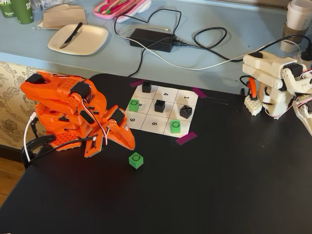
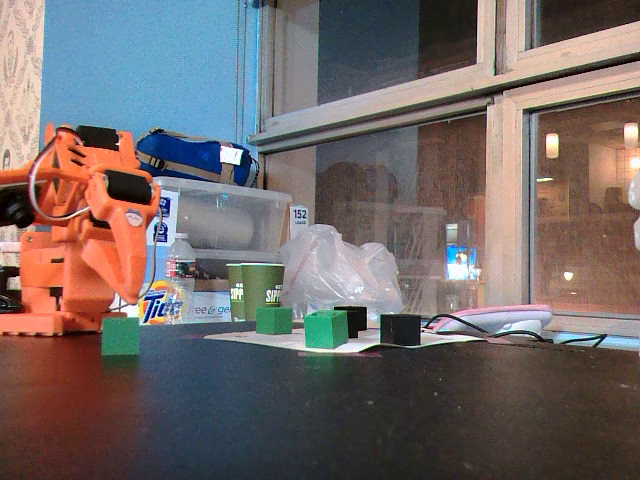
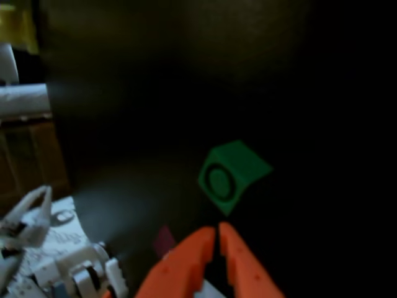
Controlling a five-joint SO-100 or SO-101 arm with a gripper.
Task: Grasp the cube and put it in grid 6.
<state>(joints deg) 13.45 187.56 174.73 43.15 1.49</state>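
Black tabletop [image 1: 234,185] carries everything, with the orange arm [image 1: 68,114] folded low at its left edge in a fixed view and a white arm [image 1: 278,85] parked at the far right. Between them lies the paper grid sheet [image 1: 163,109], taped at its corners with purple strips. On it stand three black cubes [image 1: 160,106] and two green ones, one at the sheet's left edge [image 1: 133,105] and one in the near right cell [image 1: 175,126]. Grid 6 [image 1: 154,123] lies bare between them.

Off the sheet, the cube [image 1: 136,160] sits alone on the dark table, just in front of the gripper [image 1: 127,142], apart from it. The wrist view shows what the others cannot: the cube [image 3: 231,176] lies just beyond the fingertips [image 3: 205,239], whose tips nearly meet, holding nothing. The low fixed view adds the clutter behind: a plastic bin [image 2: 215,235], green cups [image 2: 262,285], a bag [image 2: 335,270].
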